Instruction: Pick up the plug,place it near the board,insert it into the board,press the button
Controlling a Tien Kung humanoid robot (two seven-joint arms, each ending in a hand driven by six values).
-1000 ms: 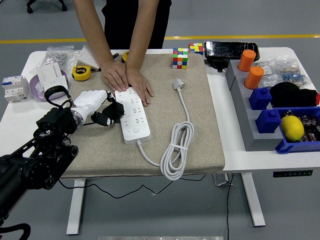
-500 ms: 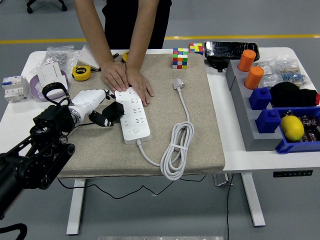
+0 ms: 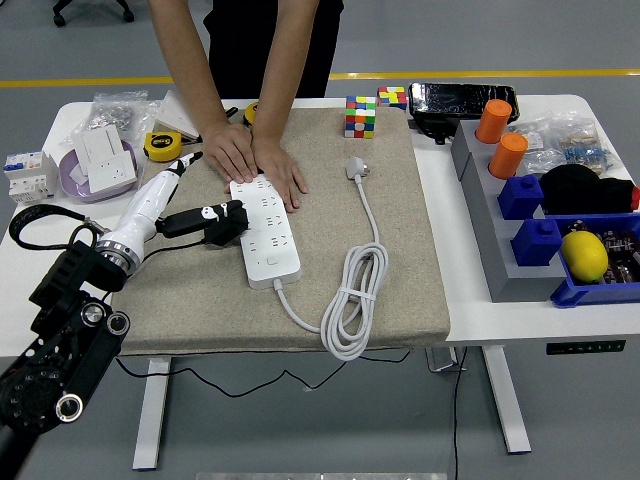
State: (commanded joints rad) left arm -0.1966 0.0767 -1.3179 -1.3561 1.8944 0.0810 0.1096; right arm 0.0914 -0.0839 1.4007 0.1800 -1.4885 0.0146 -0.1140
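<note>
The left hand (image 3: 165, 200), left of centre in the frame, has its white fingers extended toward the upper right, one pointing up near the yellow tape measure (image 3: 160, 146). Whether any finger still touches the black plug (image 3: 215, 222) I cannot tell; the hand looks loose and spread, not clamped on it. The plug lies on the beige mat (image 3: 400, 250), just beside the left edge of the white power strip (image 3: 266, 230), seemingly touching it, and its black cord runs back toward the arm at lower left. The right hand is not visible.

At the top of the frame, the person's two hands (image 3: 255, 160) press flat on the far end of the strip and the mat beside it, holding the strip steady. The strip's own white cable lies coiled at the lower centre (image 3: 350, 305), and its white plug (image 3: 357, 168) rests on the mat above.

The plug appears placed near the board, so the insertion step seems to be in hand. That calls for a firm grasp on the plug body, turning its prongs down, lining them over a socket and pushing straight in. The button near the strip's lower end comes after.
</note>
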